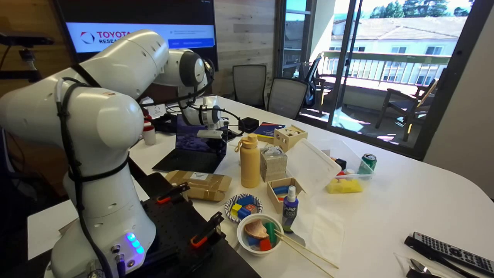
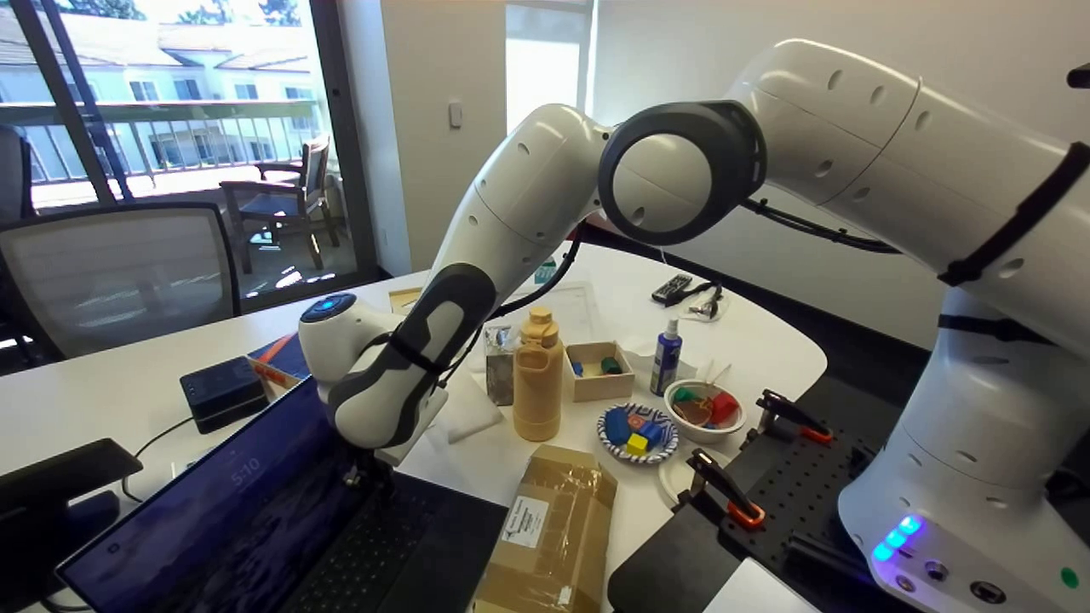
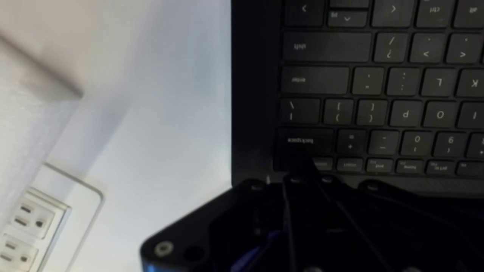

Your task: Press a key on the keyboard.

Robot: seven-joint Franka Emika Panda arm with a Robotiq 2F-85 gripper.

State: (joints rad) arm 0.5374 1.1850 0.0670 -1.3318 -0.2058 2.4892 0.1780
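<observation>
The keyboard is the dark key deck of the laptop. It shows in both exterior views (image 1: pixel 187 159) (image 2: pixel 362 558) and fills the right half of the wrist view (image 3: pixel 368 81). The bluish-purple screen (image 2: pixel 217 519) stands up behind it. My gripper (image 3: pixel 295 160) looks shut and empty, its dark fingers together over the backspace key (image 3: pixel 306 138) and the corner key beside it. It also shows low at the keyboard's far corner, close to the screen, in both exterior views (image 1: pixel 217 144) (image 2: pixel 372 477). I cannot tell whether the fingertips touch a key.
A cardboard package (image 1: pixel 198 185) lies in front of the laptop. A tan bottle (image 1: pixel 250 164) and a grey box (image 1: pixel 273 164) stand beside it. A black box (image 2: pixel 223 393) is behind the screen. A table outlet (image 3: pixel 30 230) shows beside the laptop. A patterned plate (image 2: pixel 606 443) holds blocks.
</observation>
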